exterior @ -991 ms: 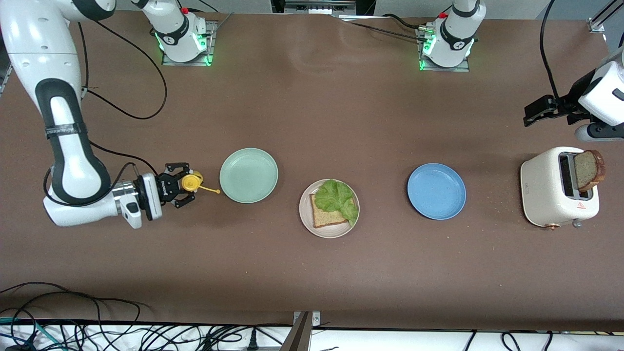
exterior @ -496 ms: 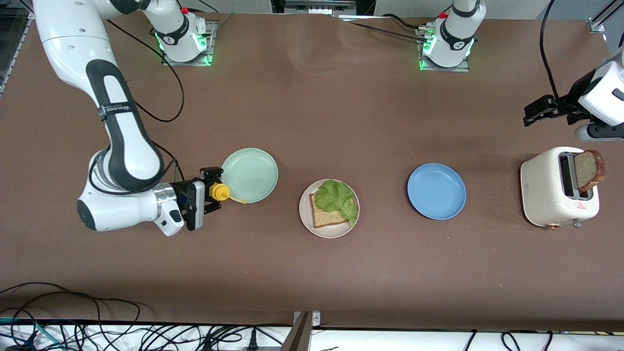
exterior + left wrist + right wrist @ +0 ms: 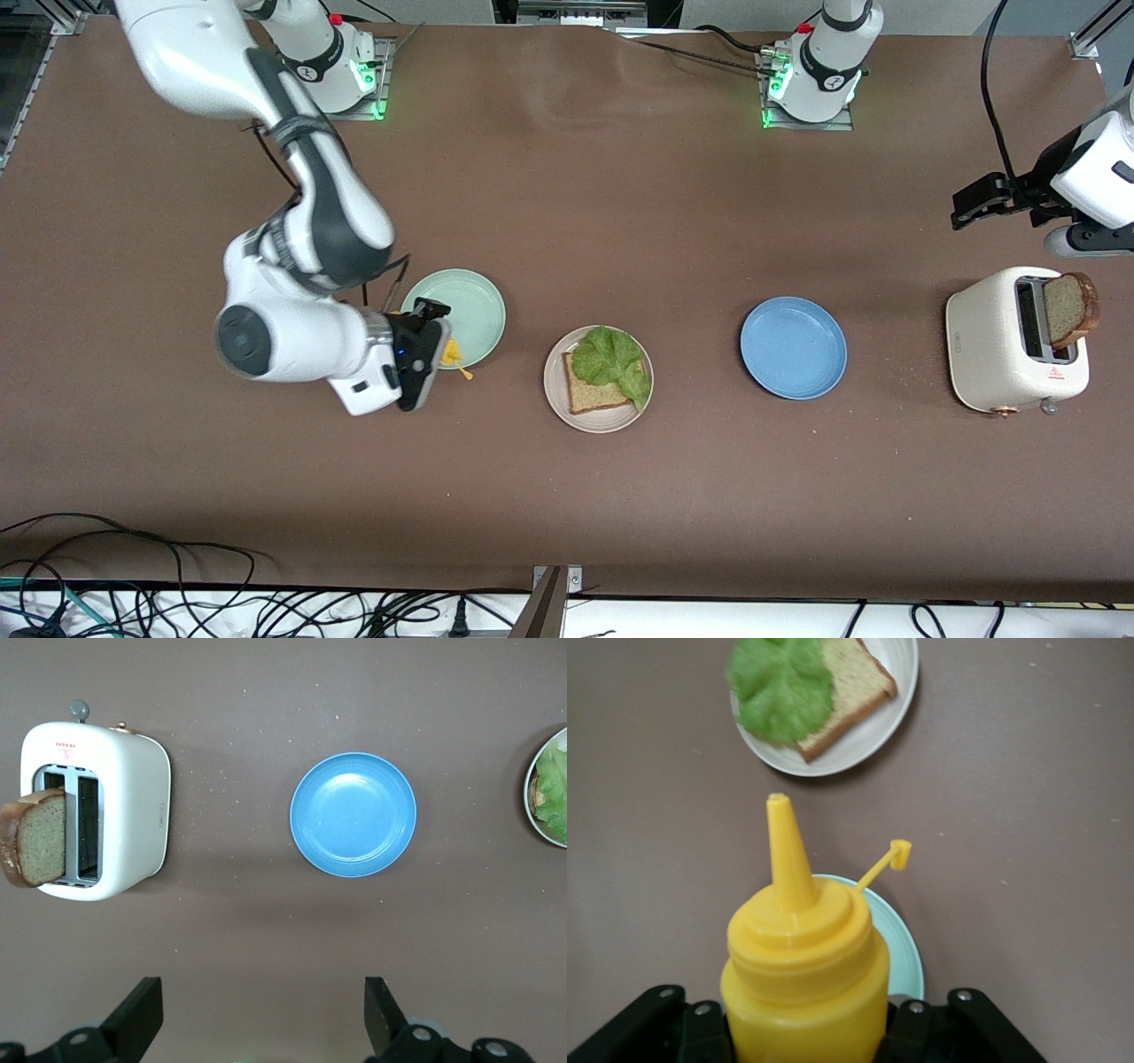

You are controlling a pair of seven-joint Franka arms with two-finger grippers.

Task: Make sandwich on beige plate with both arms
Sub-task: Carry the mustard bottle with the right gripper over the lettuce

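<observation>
The beige plate [image 3: 598, 424] holds one slice of brown bread [image 3: 592, 394] with a green lettuce leaf [image 3: 609, 359] on top; the right wrist view shows the same plate [image 3: 877, 726], bread [image 3: 850, 687] and lettuce [image 3: 780, 682]. My right gripper [image 3: 443, 350] is shut on a yellow squeeze bottle [image 3: 802, 966] over the edge of the mint-green plate [image 3: 469, 306], nozzle toward the beige plate, its cap dangling on a strap. A second bread slice [image 3: 1070, 307] sticks out of the white toaster [image 3: 1001, 346]. My left gripper [image 3: 264, 1019] hangs open and empty over bare table by the toaster.
A blue plate [image 3: 793, 347] lies bare between the beige plate and the toaster. The mint-green plate [image 3: 899, 948] is bare under the bottle. Cables run along the table edge nearest the front camera.
My right arm has swung toward the middle of the table with the yellow bottle, from beside the mint-green plate to over its edge. The left arm has not moved.
</observation>
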